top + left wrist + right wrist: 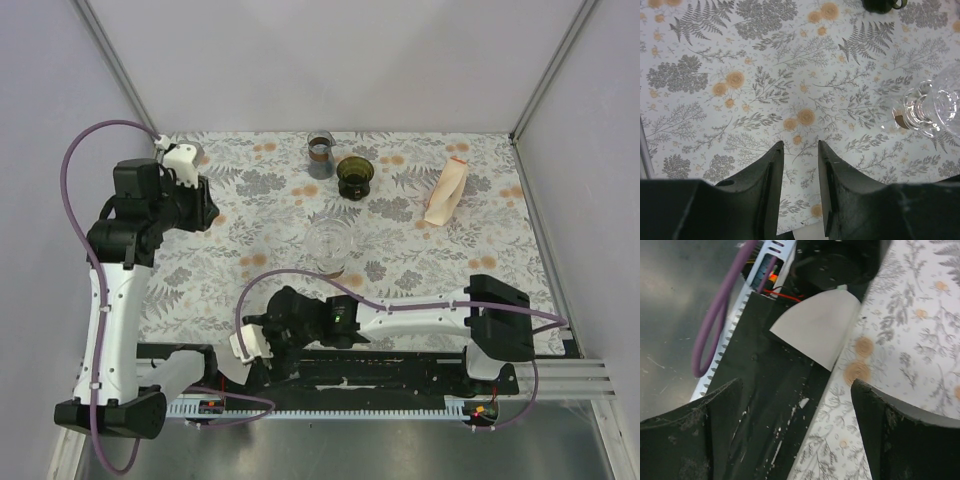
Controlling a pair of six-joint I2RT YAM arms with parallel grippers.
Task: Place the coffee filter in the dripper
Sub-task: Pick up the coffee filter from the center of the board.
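The coffee filter (pixel 816 330), a flat white paper fan, lies at the table's near edge, half on the black base rail and against the left arm's dark base. In the top view my right arm hides part of it. My right gripper (pixel 795 385) is open wide and empty, just short of the filter; in the top view it is at the near edge (pixel 258 330). The dark olive dripper (pixel 355 176) stands far back on the table, and its edge shows in the left wrist view (pixel 882 5). My left gripper (pixel 800 142) is open and empty, held high over the left side (pixel 205 205).
A clear glass carafe (pixel 328 247) stands mid-table, also in the left wrist view (pixel 932 107). A glass jar with a brown band (pixel 320 153) stands left of the dripper. A peach packet (pixel 445 193) lies at the back right. The black rail (pixel 770 405) and purple cable (pixel 720 315) run along the near edge.
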